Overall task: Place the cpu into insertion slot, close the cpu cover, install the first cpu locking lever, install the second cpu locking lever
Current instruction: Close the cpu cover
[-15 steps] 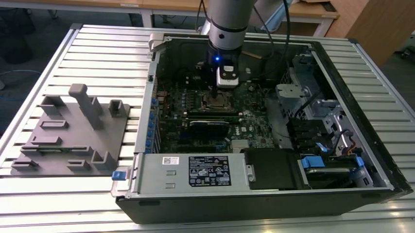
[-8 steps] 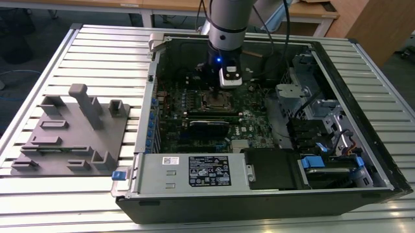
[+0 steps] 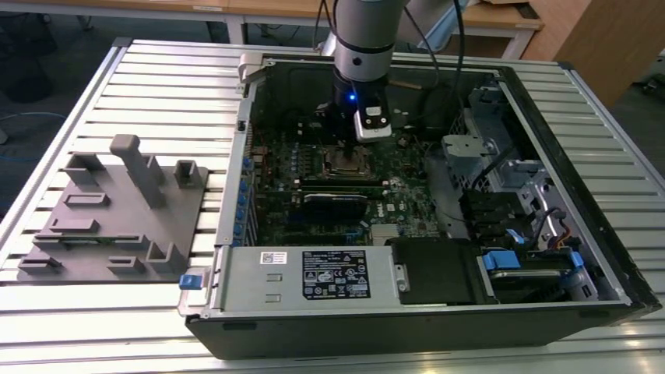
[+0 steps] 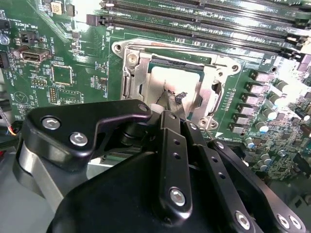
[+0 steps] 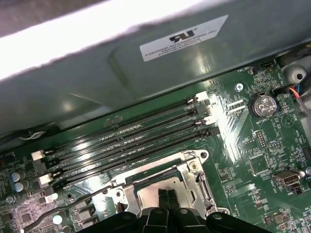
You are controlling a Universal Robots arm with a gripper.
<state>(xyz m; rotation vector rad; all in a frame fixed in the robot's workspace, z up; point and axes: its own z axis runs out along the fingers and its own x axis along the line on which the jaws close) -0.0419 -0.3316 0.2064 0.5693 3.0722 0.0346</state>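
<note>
My gripper (image 3: pixel 347 151) hangs low over the insertion slot (image 3: pixel 348 162) in the green board of the open computer case. In both wrist views its black fingertips (image 4: pixel 167 102) stand pressed together above the socket's middle, with nothing visible between them. The cpu (image 4: pixel 182 80) lies in the slot, its pale face showing through the window of the cpu cover (image 4: pixel 138 80), which lies flat over it. A thin lever rod (image 4: pixel 160 47) runs along the socket's edge by the memory slots. In the first wrist view another rod (image 5: pixel 68 211) reaches out from a socket corner, near the gripper (image 5: pixel 164 196).
Long black memory slots (image 5: pixel 126 138) run beside the socket, with the grey case wall (image 5: pixel 146 63) behind them. The white-labelled power supply box (image 3: pixel 307 276) sits at the case's front. A grey fixture plate (image 3: pixel 114 218) lies on the slatted table at the exterior view's left.
</note>
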